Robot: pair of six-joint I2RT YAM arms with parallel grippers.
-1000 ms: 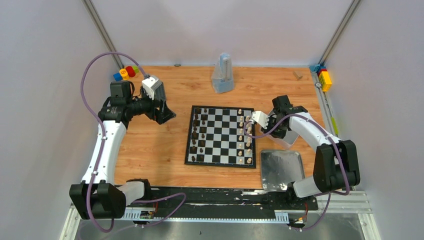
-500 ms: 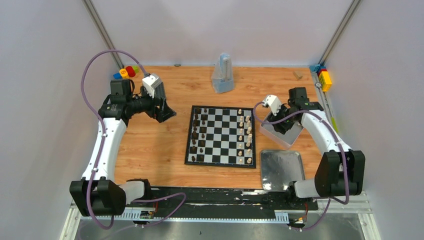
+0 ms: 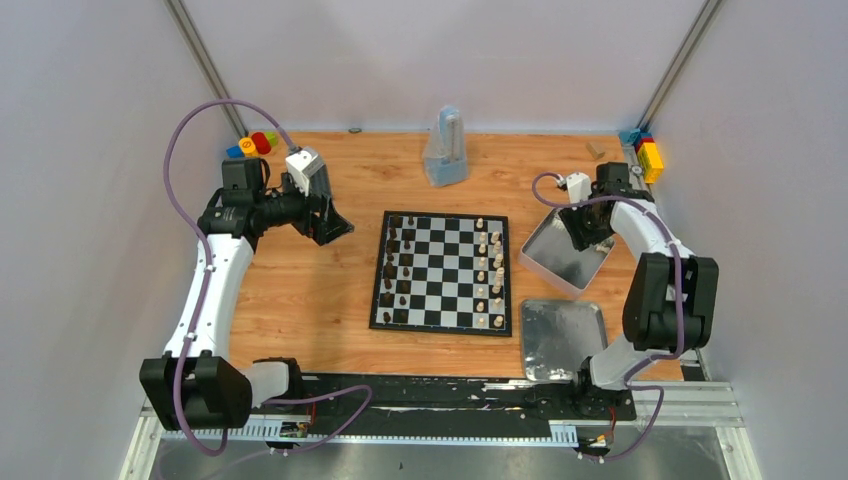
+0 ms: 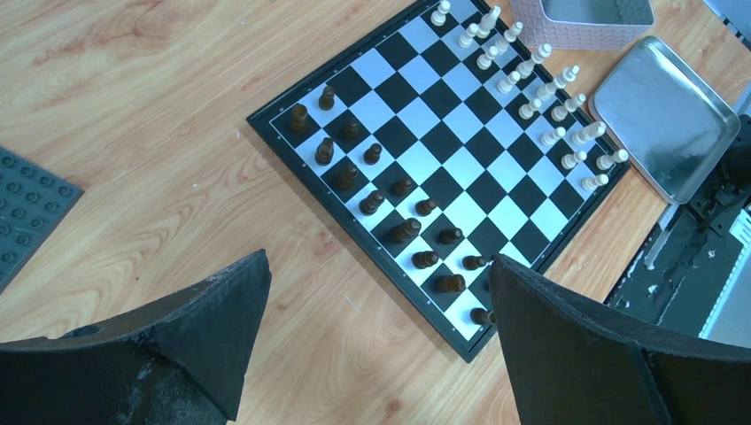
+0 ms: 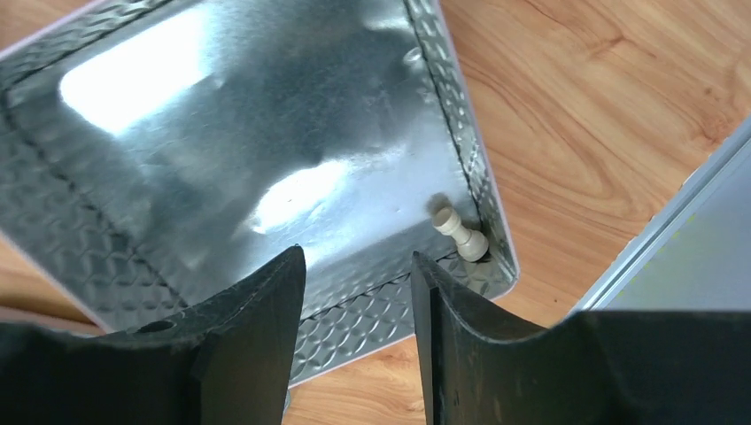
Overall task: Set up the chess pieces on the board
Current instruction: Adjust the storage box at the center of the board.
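Right jaws hang parted and empty over the tin [image 5: 221, 150] right of the board [image 3: 445, 262], one pale piece [image 5: 460, 232] lying in its corner; the walls could block a clean pinch. Left jaws spread wide.

White links, black joints on the left arm [image 3: 205, 290] and right arm [image 3: 645, 228]. A purple cable [image 3: 225, 102] trails each; fingers [image 4: 195, 336] are black wedges.
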